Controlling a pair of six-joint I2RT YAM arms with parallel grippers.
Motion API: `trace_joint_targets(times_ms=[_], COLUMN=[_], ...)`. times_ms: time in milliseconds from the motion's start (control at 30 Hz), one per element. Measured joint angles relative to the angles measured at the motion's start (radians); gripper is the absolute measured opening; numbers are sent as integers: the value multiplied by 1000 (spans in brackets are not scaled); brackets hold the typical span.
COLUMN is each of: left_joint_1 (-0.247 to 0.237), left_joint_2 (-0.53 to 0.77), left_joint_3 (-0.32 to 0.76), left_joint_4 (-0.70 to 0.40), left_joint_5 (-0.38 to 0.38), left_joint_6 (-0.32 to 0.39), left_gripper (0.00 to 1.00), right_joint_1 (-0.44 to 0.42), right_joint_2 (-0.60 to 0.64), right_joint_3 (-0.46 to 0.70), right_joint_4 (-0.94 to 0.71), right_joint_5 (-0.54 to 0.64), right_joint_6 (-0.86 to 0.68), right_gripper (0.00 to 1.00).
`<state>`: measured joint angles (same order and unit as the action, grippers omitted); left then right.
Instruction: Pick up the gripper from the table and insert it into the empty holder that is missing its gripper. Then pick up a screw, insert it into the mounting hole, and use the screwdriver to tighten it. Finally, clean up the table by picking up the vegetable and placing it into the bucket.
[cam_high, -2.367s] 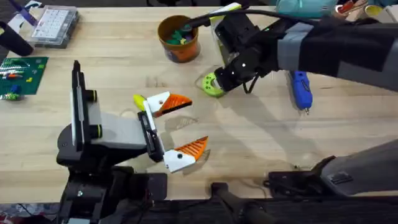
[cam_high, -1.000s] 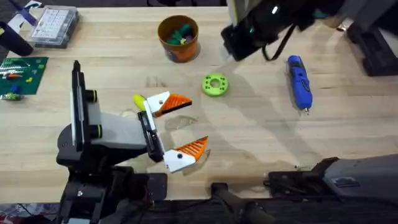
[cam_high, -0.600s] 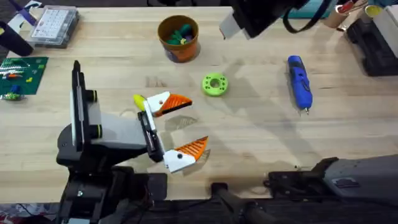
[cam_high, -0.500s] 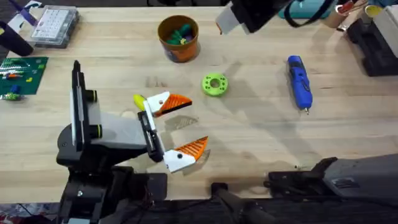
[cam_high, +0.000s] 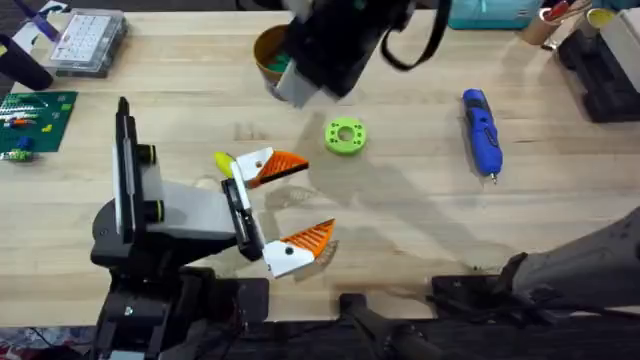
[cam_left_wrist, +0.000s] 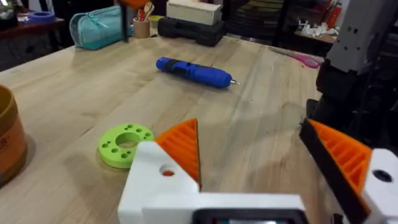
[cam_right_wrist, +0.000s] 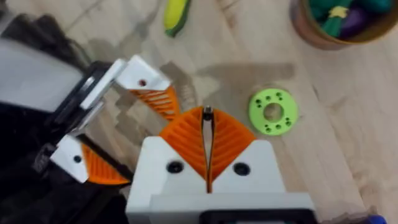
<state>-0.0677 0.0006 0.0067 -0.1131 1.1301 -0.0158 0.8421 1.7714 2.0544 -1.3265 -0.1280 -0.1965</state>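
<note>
The table (cam_high: 420, 230) carries everything. The right arm (cam_high: 340, 45) hangs dark and blurred above the bucket (cam_high: 268, 52), half covering it; its gripper (cam_right_wrist: 207, 149) has the orange pads pressed together on a small screw. The left gripper (cam_high: 285, 205) rests low with its fingers spread wide, holding nothing. The screwdriver (cam_high: 482, 130) lies well off to the right of both grippers. The vegetable (cam_high: 346, 136) lies flat near the base of one of the left gripper's fingers.
</note>
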Motion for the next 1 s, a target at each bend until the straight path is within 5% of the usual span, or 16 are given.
trace_joint_targets(times_ms=[600, 1000], left_joint_1=[0, 0], left_joint_2=[0, 0], left_joint_3=[0, 0], left_joint_4=[0, 0], left_joint_5=[0, 0], left_joint_6=[0, 0], left_gripper=[986, 986], right_joint_1=[161, 169], right_joint_2=[0, 0], right_joint_3=[5, 5], right_joint_4=[-4, -4], right_joint_5=[-24, -24], right_joint_6=[-98, -112], right_gripper=[7, 7])
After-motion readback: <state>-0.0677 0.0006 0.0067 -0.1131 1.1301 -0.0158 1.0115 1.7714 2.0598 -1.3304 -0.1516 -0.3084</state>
